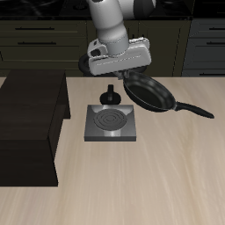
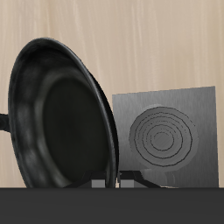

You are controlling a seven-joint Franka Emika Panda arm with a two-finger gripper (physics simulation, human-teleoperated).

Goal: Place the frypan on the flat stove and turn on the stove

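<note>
From my seat the fingers (image 2: 98,184) showed only as two pale tips at the dark edge of the wrist view, pressed against the rim of the frypan (image 2: 61,118); they stood a little apart with the rim between them, so I read the gripper (image 1: 126,77) as clamped on the pan's rim; in the exterior view the fingertips themselves showed just below the wrist body, at the pan's rim. The frypan (image 1: 148,91) hung in the air, tilted steeply, its glossy rim nearest the gripper and its long straight handle (image 1: 195,110) pointing away and downward over the table (image 1: 176,176); I could not see it touching anything but the fingers. The flat stove (image 1: 112,123) lay on the table below and just beside the pan, farther toward the table's front edge than the gripper; its spiral coil burner (image 2: 161,137) was bare, with nothing resting on it. The small black knob (image 1: 111,94) stood at the stove's back edge, close to the gripper. A large dark brown block (image 1: 31,123) sat on the table beside the stove, apart from it; behind the table ran dark cabinets (image 1: 53,35).
</note>
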